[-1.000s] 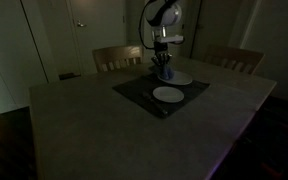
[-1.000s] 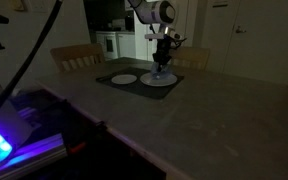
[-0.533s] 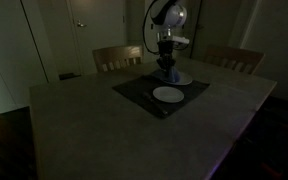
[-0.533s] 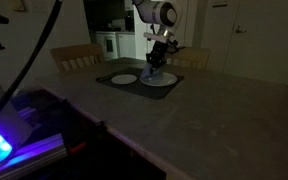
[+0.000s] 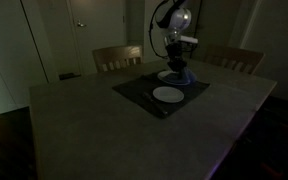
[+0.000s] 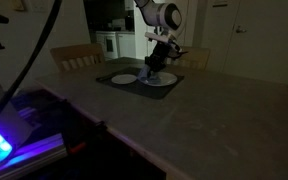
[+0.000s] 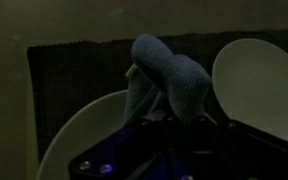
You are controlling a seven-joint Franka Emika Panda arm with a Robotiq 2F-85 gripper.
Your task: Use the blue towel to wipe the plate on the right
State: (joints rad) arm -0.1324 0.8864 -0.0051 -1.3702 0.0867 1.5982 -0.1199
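The scene is dim and grainy, so fine detail is lost in every view. In the wrist view the gripper enters from the bottom edge as a dark shape. Its fingertips are buried in the blue towel, which bunches up from between them, so the jaws read as clamped on the cloth. The exact contact is hard to make out.

The towel hides part of the covered plate, which sits at lower left and is cut off by the bottom of the frame. The bare plate is cropped by the right edge. Both rest on a dark placemat, and neither holds anything that can be seen.

In both exterior views the gripper hangs above the covered plate, with the towel low over it. Whether cloth touches plate cannot be told. The bare plate lies just beside it on the placemat. The mat sits toward the far side of the table, and a chair stands behind it.
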